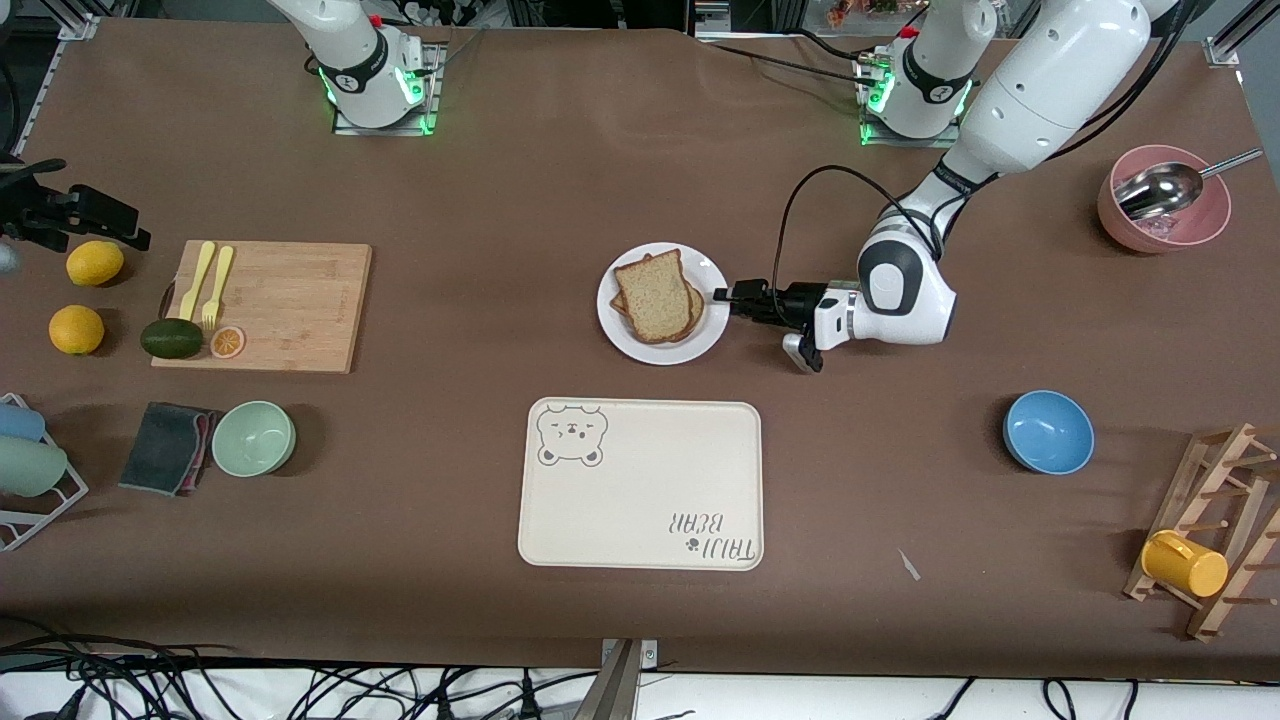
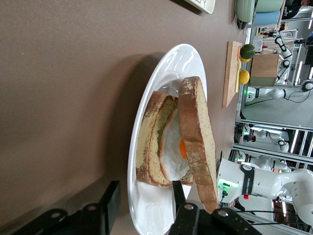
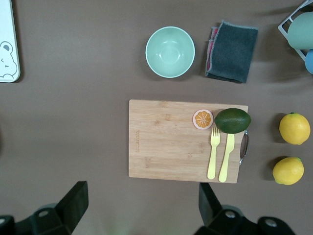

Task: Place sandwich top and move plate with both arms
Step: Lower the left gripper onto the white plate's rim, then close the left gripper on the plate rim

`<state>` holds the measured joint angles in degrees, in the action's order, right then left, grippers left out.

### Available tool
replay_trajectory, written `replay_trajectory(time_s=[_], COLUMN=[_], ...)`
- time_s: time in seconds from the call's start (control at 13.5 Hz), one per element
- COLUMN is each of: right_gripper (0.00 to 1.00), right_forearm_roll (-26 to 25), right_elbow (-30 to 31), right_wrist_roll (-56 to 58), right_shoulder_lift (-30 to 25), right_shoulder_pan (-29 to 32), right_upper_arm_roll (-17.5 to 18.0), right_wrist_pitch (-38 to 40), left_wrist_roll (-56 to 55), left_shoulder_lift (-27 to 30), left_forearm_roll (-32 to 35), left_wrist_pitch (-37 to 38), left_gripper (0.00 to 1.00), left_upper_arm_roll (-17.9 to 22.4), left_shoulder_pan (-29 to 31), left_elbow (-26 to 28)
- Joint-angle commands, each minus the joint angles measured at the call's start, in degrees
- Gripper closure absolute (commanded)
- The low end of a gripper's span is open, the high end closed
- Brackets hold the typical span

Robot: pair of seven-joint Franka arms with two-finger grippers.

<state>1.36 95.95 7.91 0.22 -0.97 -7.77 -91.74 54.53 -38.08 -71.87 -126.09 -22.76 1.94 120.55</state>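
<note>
The plate [image 1: 640, 335] sits mid-table, farther from the front camera than the cream tray [image 1: 640, 485] with the bear drawing. On it rests a stacked sandwich: the sandwich top [image 1: 657, 295] lies uppermost, tilted slightly across a fried egg [image 2: 171, 152] and the lower slices (the left wrist view shows the layers edge-on, with the top slice leaning over the egg). The left gripper [image 1: 728, 296] is low at the plate's rim on the side toward the left arm's end of the table; in the left wrist view one finger [image 2: 177, 196] lies over the inner face of the plate and the other [image 2: 110, 198] under its edge, so the fingers straddle the rim, but firm contact cannot be confirmed. The right gripper [image 3: 142, 198] waits above the wooden cutting board [image 3: 171, 139], fingers spread wide, holding nothing. On that board are an avocado [image 3: 233, 120], an orange slice [image 3: 202, 119] and two yellow utensils [image 3: 220, 154]. Two lemons [image 3: 293, 149] lie just off the board, and a green bowl [image 3: 170, 52] sits beside a folded grey cloth [image 3: 232, 50].
</note>
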Motion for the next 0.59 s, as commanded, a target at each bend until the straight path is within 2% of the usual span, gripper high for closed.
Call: replay_trajectory(time_s=[0.0, 0.52], right_gripper=[0.0, 0.0], right_forearm_roll=[-0.6, -0.6], right_elbow=[0.2, 0.2], right_wrist_roll=[0.1, 0.1], right_shoulder_lift=[-0.9, -0.9], right_shoulder_pan=[0.3, 0.3], right_upper_arm_roll=[0.1, 0.1], right_wrist_pitch=[0.4, 0.7], left_wrist_roll=[1.5, 1.5], left_shoulder_lift=[-0.9, -1.4], left_forearm_roll=[-0.8, -1.0], left_wrist_pitch=[-0.5, -0.7], left_gripper=[0.67, 0.67], left_upper_arm_roll=[-0.2, -0.3], left_shoulder_pan=[-0.4, -1.2], left_elbow=[-1.3, -1.4])
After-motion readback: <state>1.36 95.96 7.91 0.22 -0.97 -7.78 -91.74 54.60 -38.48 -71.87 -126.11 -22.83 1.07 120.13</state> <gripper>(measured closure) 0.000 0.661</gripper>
